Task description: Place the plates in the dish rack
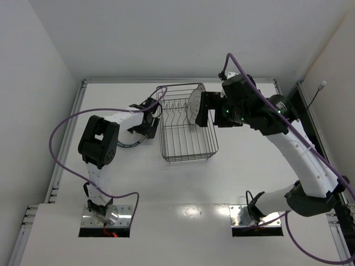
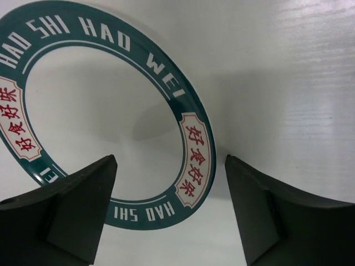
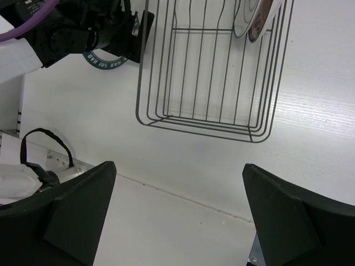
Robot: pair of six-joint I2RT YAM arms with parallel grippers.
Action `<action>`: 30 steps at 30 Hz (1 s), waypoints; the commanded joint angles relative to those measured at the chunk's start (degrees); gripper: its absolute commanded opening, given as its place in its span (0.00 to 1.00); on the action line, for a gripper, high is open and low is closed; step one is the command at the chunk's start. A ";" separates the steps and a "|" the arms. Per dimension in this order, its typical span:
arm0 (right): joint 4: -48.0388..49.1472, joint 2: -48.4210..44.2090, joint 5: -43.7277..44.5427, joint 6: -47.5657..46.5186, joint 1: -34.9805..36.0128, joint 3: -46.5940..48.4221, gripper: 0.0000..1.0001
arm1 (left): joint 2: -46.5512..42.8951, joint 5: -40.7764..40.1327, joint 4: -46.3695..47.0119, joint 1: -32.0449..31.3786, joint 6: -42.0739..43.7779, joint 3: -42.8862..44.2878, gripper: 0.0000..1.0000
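Dish rack (image 1: 189, 157), a rectangular basket of thin dark metal wire, stands on the flat white table (image 1: 249, 172) near its far middle, between the two arms. The white-and-black right arm (image 1: 302, 152) reaches in from the right, and the white-and-black left arm (image 1: 100, 145) bends in from the left. A round white plate with thin dark rings (image 1: 195, 102) stands upright at the rack's far right end; whether another plate stands behind it cannot be told. A round white plate with a teal-blue lettered rim band (image 2: 194, 138) lies flat on the table just left of the rack. The left gripper (image 2: 169, 216) hangs over this plate's rim with its dark fingers apart; whether they touch it cannot be told. The right gripper (image 3: 180, 216) is above the rack, beside the upright plate, fingers spread wide and holding nothing.
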 commanded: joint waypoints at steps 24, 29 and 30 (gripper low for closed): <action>-1.26 -7.91 0.44 5.58 -0.19 -3.89 0.96 | -1.39 -13.40 -6.95 -1.44 -8.23 0.72 0.00; -1.26 -9.06 0.44 5.58 -0.19 -5.73 0.96 | -9.22 -12.80 -10.21 -3.64 -13.78 6.61 0.00; -0.73 -9.58 -0.08 5.58 -0.19 -6.25 0.96 | -10.45 -12.79 -12.22 -4.42 -15.52 7.84 0.00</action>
